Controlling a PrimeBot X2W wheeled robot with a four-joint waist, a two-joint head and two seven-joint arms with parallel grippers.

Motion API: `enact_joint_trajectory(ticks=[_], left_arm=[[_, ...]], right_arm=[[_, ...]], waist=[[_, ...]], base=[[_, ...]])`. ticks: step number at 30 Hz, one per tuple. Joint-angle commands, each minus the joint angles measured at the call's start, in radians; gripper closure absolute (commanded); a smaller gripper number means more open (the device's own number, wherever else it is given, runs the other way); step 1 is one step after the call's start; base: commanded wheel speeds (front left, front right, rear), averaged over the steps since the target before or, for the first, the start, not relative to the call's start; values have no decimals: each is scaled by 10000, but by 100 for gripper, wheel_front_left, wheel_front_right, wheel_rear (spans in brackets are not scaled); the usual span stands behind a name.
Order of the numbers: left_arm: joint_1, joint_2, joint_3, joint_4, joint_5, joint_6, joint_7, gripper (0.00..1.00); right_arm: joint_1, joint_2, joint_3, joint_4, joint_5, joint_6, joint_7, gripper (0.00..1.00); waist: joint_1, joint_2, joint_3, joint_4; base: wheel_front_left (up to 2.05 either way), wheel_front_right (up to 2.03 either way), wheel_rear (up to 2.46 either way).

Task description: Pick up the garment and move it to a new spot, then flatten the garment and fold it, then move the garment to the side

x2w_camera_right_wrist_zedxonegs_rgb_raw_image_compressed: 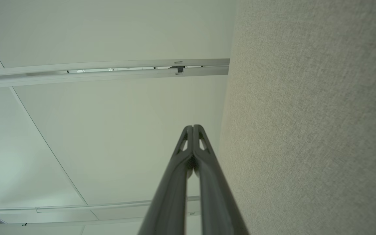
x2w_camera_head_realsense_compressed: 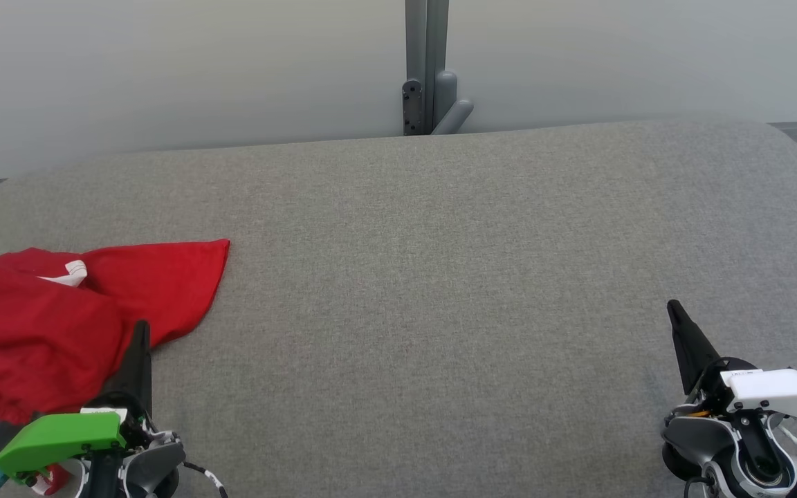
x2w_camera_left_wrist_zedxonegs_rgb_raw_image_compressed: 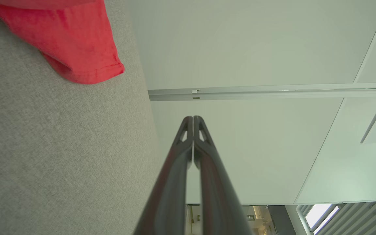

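Observation:
A crumpled red garment (x2w_camera_head_realsense_compressed: 59, 318) with white trim lies at the near left of the grey fabric table (x2w_camera_head_realsense_compressed: 440, 277); one red corner (x2w_camera_left_wrist_zedxonegs_rgb_raw_image_compressed: 77, 49) of it reaches into the top left of the left wrist view. My left gripper (x2w_camera_head_realsense_compressed: 140, 328) is shut and empty, its tips over the garment's right edge. In the left wrist view its fingers (x2w_camera_left_wrist_zedxonegs_rgb_raw_image_compressed: 193, 119) press together with nothing between them. My right gripper (x2w_camera_head_realsense_compressed: 672, 306) stands shut and empty at the near right, far from the garment. Its closed fingers (x2w_camera_right_wrist_zedxonegs_rgb_raw_image_compressed: 193, 127) point past the table's edge toward the wall.
A grey metal post with a bracket (x2w_camera_head_realsense_compressed: 428, 69) stands against the pale wall behind the table's far edge. The table's far corners are rounded. Wide bare grey surface stretches between the garment and the right gripper.

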Motion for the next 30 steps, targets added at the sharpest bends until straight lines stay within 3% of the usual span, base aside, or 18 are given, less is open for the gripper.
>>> enact_joint_trajectory(ticks=[1, 2, 3, 17, 24, 30], left_arm=[[-133, 66, 19, -22, -25, -46, 18, 100], [-133, 66, 19, -22, -25, -46, 18, 100], [13, -6, -4, 25, 0, 2, -2, 0], [322, -1, -427, -144, 369, 7, -676, 0], [422, 20, -514, -250, 1357, 109, -989, 0], [478, 85, -582, -422, 2927, 334, -1239, 0]], right_arm=[[-60, -45, -19, -37, 72, 4, 17, 100], [-60, -45, -19, -37, 72, 4, 17, 100], [12, 6, 4, 31, -6, 0, -2, 0], [268, -55, 484, -212, -712, 1, -672, 0], [277, -92, 513, -528, -2712, 1, -983, 0], [273, -148, 745, -847, -4627, 1, -1232, 0]], waist=[[0, 42, 0, 0], [0, 42, 0, 0], [0, 0, 0, 0], [0, 4, -5, 2], [0, 7, -12, -2], [0, 9, -22, 8]], base=[[0, 0, 0], [0, 0, 0], [0, 0, 0], [0, 0, 0], [0, 0, 0], [0, 0, 0]])
